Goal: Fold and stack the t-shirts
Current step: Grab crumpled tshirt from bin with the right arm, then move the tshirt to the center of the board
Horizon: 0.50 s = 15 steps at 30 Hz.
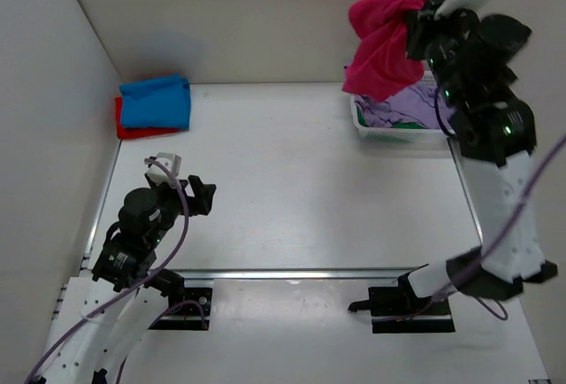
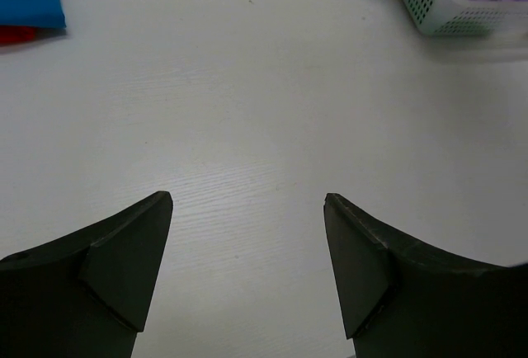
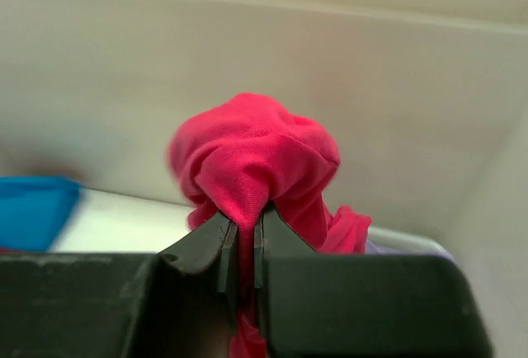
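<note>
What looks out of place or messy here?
Nothing spilled or damaged. The pink shirt hangs bunched from the right fingers above the basket; the blue shirt doesn't quite cover the red shirt beneath.

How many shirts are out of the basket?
3. A pink one hangs from the right hand above the basket; a blue one lies on a red one in the far left corner. More may hide in the basket.
</note>
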Available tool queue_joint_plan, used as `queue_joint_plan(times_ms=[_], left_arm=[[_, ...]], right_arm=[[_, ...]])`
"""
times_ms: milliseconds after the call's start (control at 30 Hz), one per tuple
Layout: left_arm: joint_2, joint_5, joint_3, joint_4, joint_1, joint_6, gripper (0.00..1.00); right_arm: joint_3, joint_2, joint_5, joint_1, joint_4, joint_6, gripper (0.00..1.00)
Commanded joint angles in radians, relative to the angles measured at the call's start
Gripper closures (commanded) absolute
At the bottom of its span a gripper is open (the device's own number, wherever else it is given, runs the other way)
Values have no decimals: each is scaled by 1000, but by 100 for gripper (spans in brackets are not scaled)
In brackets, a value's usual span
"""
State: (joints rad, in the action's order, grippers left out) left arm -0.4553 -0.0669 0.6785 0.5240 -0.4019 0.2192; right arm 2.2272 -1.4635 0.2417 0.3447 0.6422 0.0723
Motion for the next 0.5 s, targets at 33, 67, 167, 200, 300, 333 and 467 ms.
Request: queue_joint_plan(times_ms=[33,67,167,200,300,333,467], left_arm=[[53,-63,84,47,15,31,15],[75,-76,98,51,21,48,15],[124,-106,142,67,40,55,14],[139,-108,150,74,43,55,15],[158,-100,168,94,64,48,15],[153,-99,170,102,63,45,15],[172,-79,142,102,86,51,15]], right_arm=[[-109,112,104,138,-33,-6,100],[-160,142,87,155,-45,-34,100],[-361,222,56,175,-136,-96,100],[-444,239,45,177,-172,-123,100],[-598,227,-37,183,-274,-192,100],[-618,210,-41,189,-286,-207,100],[-741,79,-3,318,-401,-244,100]])
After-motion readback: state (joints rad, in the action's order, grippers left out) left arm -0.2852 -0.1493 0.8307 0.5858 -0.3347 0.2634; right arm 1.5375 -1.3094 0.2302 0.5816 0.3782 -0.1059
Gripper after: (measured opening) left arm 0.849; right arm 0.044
